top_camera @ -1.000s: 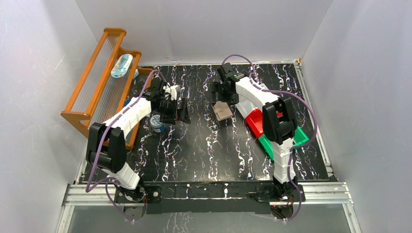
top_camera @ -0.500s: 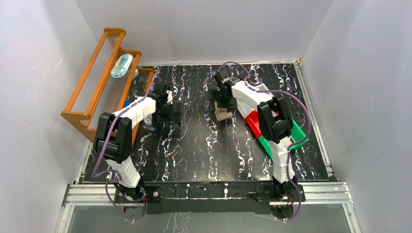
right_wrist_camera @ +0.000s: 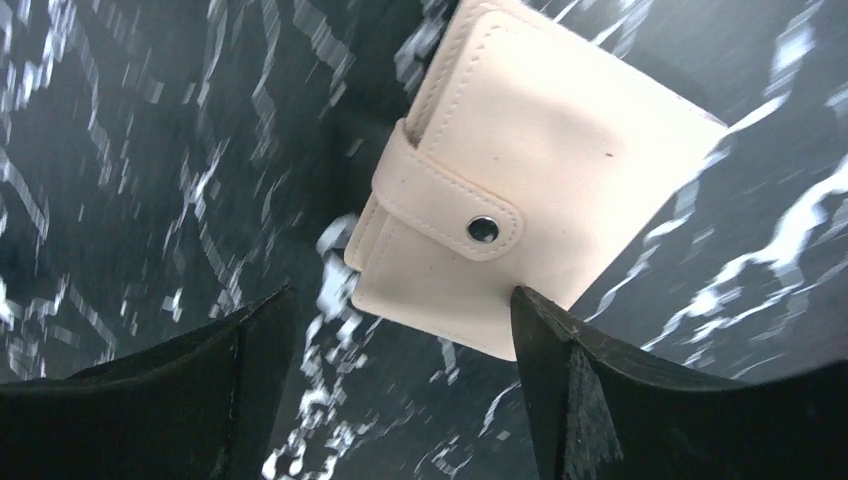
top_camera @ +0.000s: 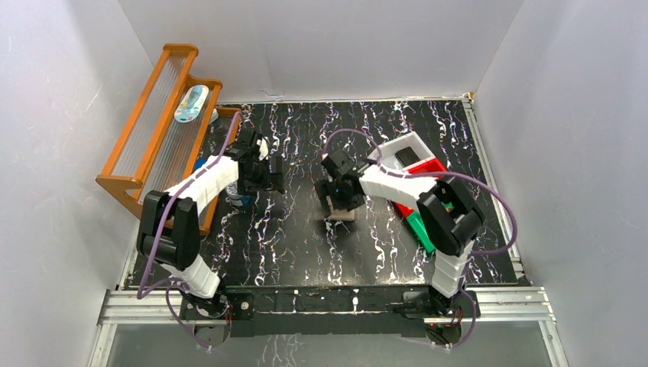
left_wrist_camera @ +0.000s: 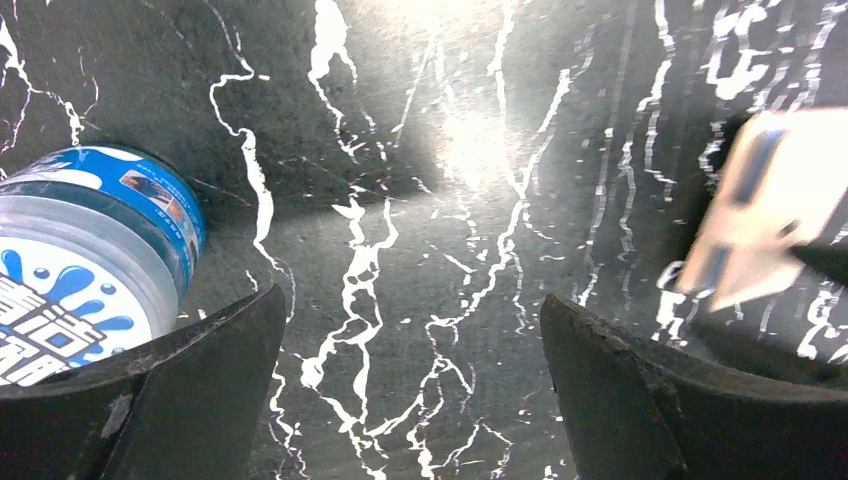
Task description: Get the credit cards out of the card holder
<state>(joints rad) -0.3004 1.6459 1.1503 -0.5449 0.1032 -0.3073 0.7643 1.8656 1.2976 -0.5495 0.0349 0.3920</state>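
plain white walls (top_camera: 321, 46), black white-veined tabletop (top_camera: 306, 245), orange wooden rack (top_camera: 141, 134)

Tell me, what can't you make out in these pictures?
- Any cards inside the wallet: right wrist view, the closed flap hides them.
- The wallet, top view: the right gripper covers most of it.
- The wallet, left wrist view: blurred.
- Label of the blue tub: left wrist view, cut off by the edge.

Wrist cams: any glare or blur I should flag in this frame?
Left wrist: a bright glare patch washes out the table near top centre, and the card holder at the right edge is smeared; the blue tub reads sharp. Right wrist: table veins streak, card holder stays crisp though pale. Top external: evenly lit, sharp.
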